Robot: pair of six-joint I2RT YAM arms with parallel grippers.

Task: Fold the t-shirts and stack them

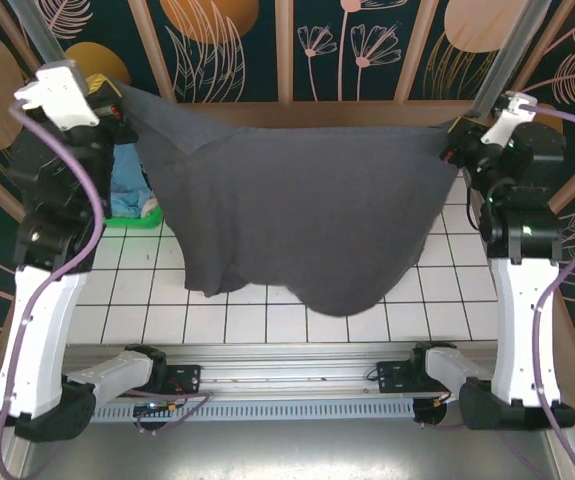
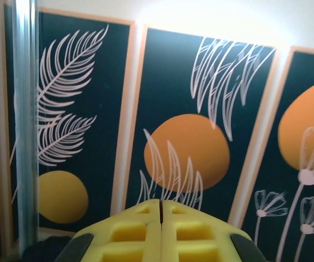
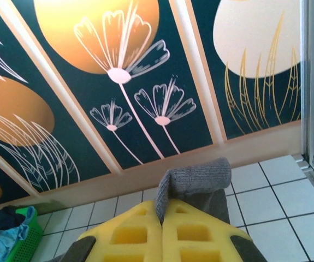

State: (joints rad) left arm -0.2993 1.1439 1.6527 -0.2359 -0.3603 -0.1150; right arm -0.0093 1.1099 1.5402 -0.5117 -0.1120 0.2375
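The grey shirt [image 1: 297,210] hangs spread above the tiled table [image 1: 447,300], one top corner pinched in the closed left gripper [image 1: 119,98], the other clamped between the right gripper [image 3: 161,213] pads.

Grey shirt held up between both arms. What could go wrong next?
1. The right gripper pinches only a small fold of the charcoal-grey t-shirt; it might slip free.
2. The shirt sags unevenly, bunched near the left gripper, so it may land creased.
3. Its left side hangs by the green basket and could snag.
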